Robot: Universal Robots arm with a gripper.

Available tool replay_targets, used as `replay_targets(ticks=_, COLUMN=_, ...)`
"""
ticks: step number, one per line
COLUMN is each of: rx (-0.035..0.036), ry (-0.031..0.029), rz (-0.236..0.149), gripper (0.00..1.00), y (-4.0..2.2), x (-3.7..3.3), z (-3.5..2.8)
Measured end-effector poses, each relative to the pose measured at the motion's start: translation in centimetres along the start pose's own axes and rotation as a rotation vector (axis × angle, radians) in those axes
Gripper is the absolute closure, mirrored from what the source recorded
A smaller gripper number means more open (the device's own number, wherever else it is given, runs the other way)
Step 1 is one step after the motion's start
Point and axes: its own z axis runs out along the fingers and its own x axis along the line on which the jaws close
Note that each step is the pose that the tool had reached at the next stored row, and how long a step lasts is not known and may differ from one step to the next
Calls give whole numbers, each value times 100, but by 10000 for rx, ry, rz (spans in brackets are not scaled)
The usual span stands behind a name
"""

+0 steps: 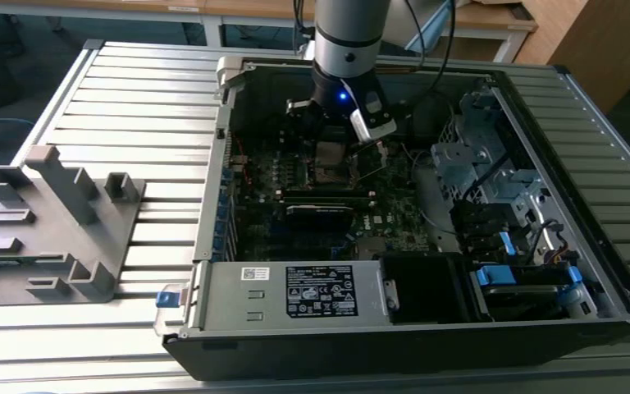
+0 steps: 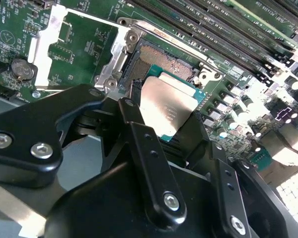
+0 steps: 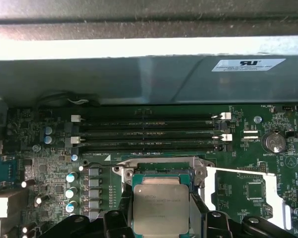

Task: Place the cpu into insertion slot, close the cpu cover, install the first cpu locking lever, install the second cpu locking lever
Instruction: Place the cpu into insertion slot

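My gripper [image 2: 165,104] is clenched on the cpu [image 3: 160,208], one finger on each of two opposite edges, so the step in hand is the first one, the placing. The cpu hangs flat, with its silver face up, just over the insertion slot [image 2: 156,57]. Part of the dark socket shows beyond the chip's edge, and I cannot tell if the chip already touches it. The cpu cover [image 3: 275,198] is open and lies folded to the side of the slot on the motherboard [image 3: 39,163], so nothing is closed or locked yet. I judge that the placing asks for the chip to be square to the silver rim and level, with very little force. The memory slots [image 3: 149,134] run near the socket. The computer case [image 1: 293,345] lies open on a grey ribbed table [image 1: 107,90], with a grey fixture [image 1: 52,222] at the exterior view's left and wooden desks [image 1: 490,20] behind.
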Motion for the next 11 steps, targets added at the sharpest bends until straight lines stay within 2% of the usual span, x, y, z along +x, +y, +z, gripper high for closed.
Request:
replay_targets(ticks=5, rx=0, ry=-3, rz=27, gripper=46, y=-1, x=3, z=40)
replay_targets(ticks=11, rx=0, ry=-3, rz=27, gripper=46, y=1, x=-29, z=49)
